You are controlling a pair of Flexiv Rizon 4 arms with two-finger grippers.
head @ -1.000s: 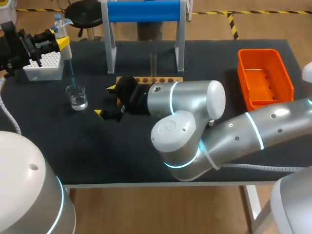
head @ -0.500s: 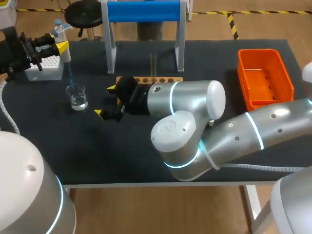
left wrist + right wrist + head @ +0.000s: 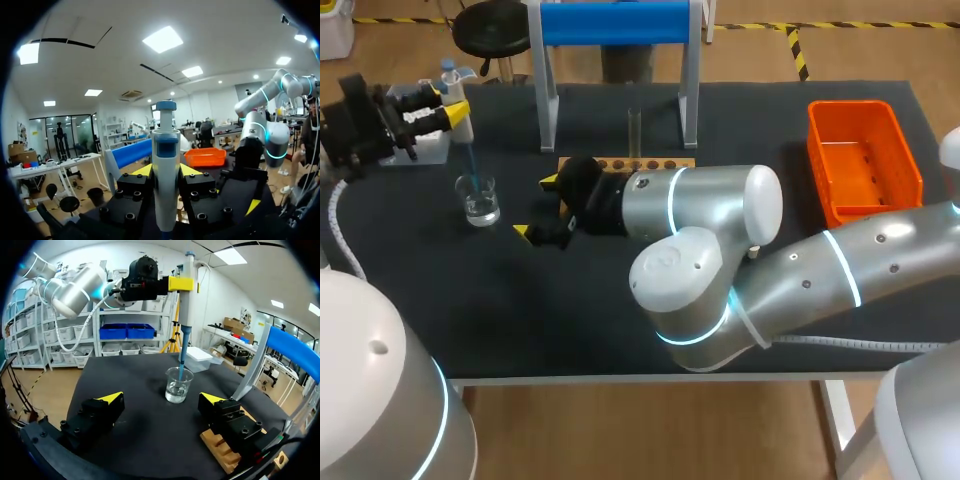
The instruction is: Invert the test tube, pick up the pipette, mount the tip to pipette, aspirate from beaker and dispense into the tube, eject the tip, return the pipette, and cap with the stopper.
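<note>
Blue-tipped, the pipette is clamped by the left gripper, tip set inside the beaker — the right gripper is held near the rack, fingers spread wide.

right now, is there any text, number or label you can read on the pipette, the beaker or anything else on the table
No text can be read in any view.
pipette: the dark window on its body shows no legible digits.
beaker: any marks on the glass are too faint to read.
orange bin: no print visible.
wooden tube rack: no print visible.
</note>
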